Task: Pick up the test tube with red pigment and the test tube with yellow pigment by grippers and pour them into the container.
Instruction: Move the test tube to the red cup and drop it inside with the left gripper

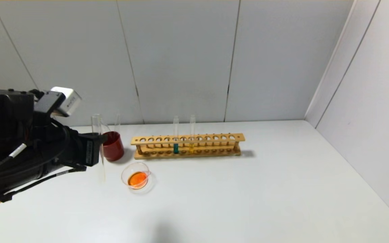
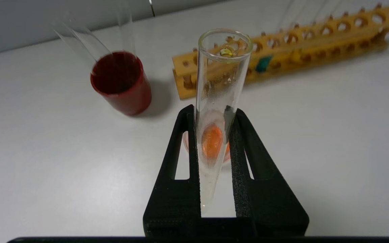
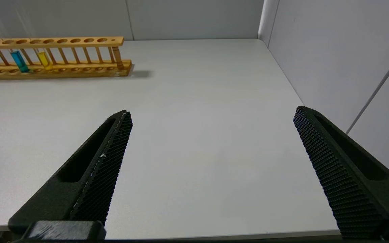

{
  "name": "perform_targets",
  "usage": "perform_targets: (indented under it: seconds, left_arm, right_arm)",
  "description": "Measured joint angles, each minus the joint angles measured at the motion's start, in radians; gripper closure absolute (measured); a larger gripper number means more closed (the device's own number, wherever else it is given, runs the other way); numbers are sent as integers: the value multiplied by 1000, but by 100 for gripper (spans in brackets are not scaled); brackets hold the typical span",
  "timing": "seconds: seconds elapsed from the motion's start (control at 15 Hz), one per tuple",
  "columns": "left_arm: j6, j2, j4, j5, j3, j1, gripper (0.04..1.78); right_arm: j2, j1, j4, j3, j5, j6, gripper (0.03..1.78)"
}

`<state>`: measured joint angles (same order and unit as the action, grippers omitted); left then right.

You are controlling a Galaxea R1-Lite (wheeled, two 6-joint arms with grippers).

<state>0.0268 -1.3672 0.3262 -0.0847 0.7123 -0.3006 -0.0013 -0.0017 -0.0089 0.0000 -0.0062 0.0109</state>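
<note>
Mostly done: orange mix in dish (image 1: 137,179), lower left of centre. Left gripper (image 2: 213,135) pinching drained tube (image 2: 219,84); right gripper (image 3: 211,141) spread, idle.

White tabletop (image 1: 265,189) with glassware and a wooden rack

A long wooden test tube rack (image 1: 187,145) stands toward the back, holding a green-liquid tube (image 1: 176,139) and a pale yellow tube (image 1: 192,134) upright. Near its left end sits a dark red cup (image 1: 113,146) with empty tubes leaning in it. In front of the cup, a low glass container (image 1: 136,176) holds orange liquid.
</note>
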Motion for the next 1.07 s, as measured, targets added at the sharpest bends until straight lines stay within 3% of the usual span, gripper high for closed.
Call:
perform_targets:
  seconds: [0.2,1.07]
  left_arm:
    - [15,-40,39,141,59,101,151]
    - [24,-373,110,243,333,287,151]
  right_arm:
    - [0,0,0,0,0,0,6]
    - [0,0,0,0,0,0,6]
